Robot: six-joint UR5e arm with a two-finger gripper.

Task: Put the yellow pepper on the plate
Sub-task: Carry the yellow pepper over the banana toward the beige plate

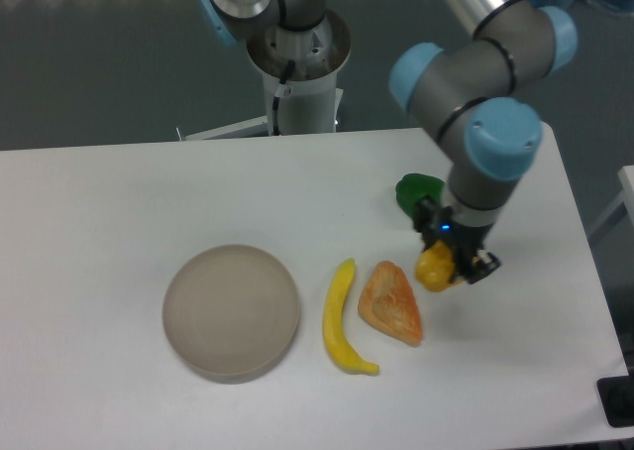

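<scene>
One bare plate [231, 311], pepperless.

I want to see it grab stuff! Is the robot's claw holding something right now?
Gripper: closed on the yellow pepper, lifted just above the table.

Banana [343, 320] right of plate [231, 312]

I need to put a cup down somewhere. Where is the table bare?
Bare: the wide stretch left of and behind the plate, and the front right corner. Crowded: plate, banana, orange wedge, then the gripper with the yellow pepper and the green pepper.
</scene>
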